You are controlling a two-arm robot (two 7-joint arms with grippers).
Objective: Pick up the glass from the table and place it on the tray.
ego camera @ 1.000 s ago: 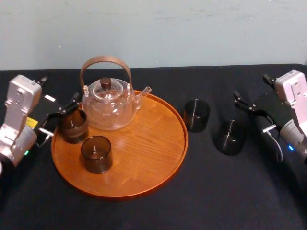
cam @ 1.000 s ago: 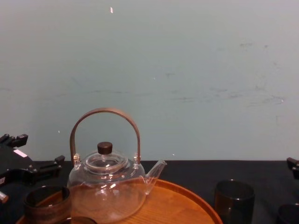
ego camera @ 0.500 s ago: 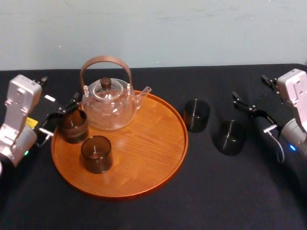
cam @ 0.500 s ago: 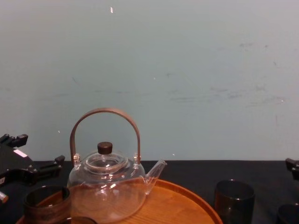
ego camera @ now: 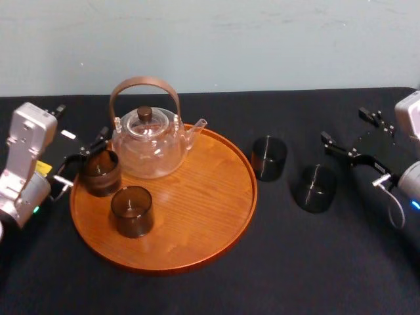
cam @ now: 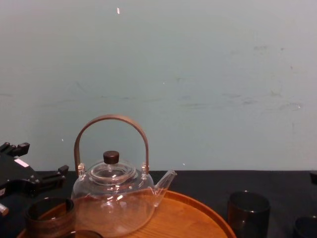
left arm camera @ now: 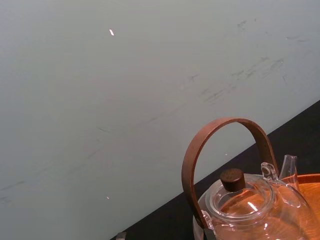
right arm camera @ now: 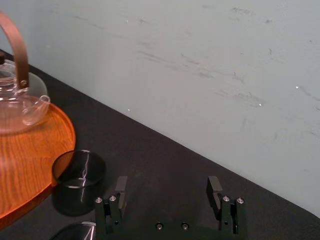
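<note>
Right hand [ego camera: 342,124] drawn back, squat smoky glass [ego camera: 315,188]

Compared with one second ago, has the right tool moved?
Yes. The right tool has shifted slightly toward the robot's right, away from the dark glass nearest it, which stayed put.

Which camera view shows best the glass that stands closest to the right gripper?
The head view: the glass is whole there, between the tray and the right gripper. The chest view has just its rim at the lower right corner; the right wrist view, a sliver of its rim.
</note>
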